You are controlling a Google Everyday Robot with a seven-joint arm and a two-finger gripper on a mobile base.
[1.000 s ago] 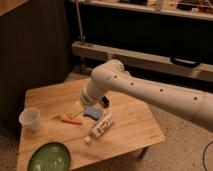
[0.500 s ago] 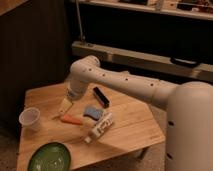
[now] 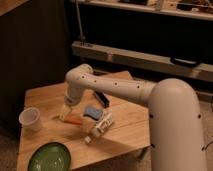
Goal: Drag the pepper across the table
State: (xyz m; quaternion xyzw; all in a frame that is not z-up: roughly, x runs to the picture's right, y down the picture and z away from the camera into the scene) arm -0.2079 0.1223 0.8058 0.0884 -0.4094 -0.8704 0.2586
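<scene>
Hanging low over the left-middle part of the surface (image 3: 45, 96), the hand (image 3: 65, 111) is pointing downward at the end of the white arm (image 3: 115, 90). Its tip is showing right at the pale stem end of the pepper (image 3: 74, 119). Whether it is touching the pepper cannot be told, and whether the hand is open or closed cannot be told either.

The pepper is lying flat on the light wooden planks, slim and orange-red, with its thin stem end pointing left and its body running right. Just beside it on the right, a blue sponge (image 3: 92, 111) is lying flat, and beyond the sponge a small dark oblong object (image 3: 101, 98) is resting close under the arm. In front of the sponge, a white bottle (image 3: 100, 127) is lying on its side at a diagonal, its narrow end facing the front-left.

Well to the left of the pepper, a white cup (image 3: 30, 119) is standing upright near the left edge. At the front-left corner a green bowl (image 3: 49, 157) is sitting apart from everything else.

The arm is bending at a rounded joint above the hand, then running right and widening into a large white section that is filling the right foreground.
</scene>
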